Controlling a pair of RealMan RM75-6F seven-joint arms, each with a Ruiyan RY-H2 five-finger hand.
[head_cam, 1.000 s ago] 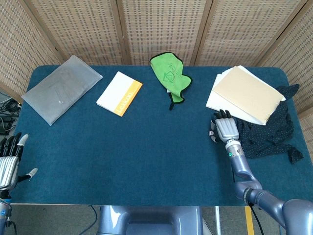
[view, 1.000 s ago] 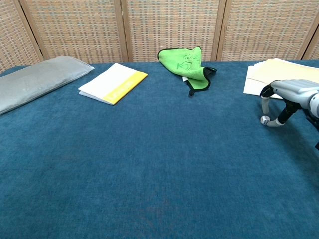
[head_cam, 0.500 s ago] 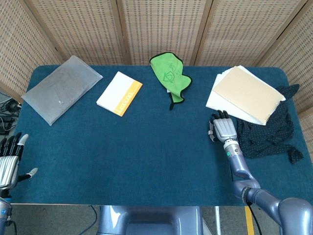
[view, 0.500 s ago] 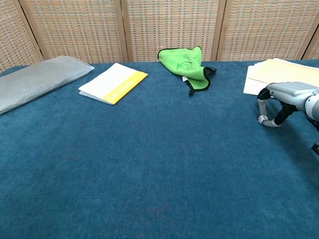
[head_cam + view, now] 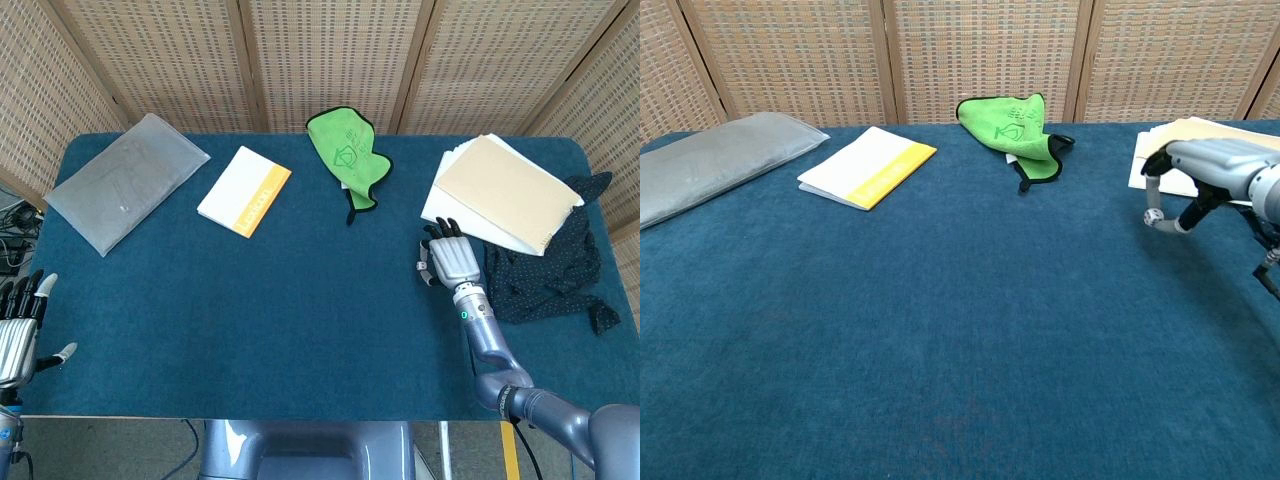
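My right hand hovers just above the blue table, close to the near left corner of a stack of white sheets topped by a tan pad. In the chest view the right hand has its fingers arched downward and the thumb held apart, with a small white die between them. It touches neither the paper stack nor the cloth. My left hand sits off the table's near left corner, fingers spread and holding nothing. The chest view does not show it.
A dark dotted cloth lies crumpled right of my right hand. A green cloth lies at the back centre, a white and orange booklet left of it, and a grey flat pouch at the back left.
My right hand has moved away from me and slightly left, rising a little, and is closer to the paper stack's corner. The left hand has not moved.
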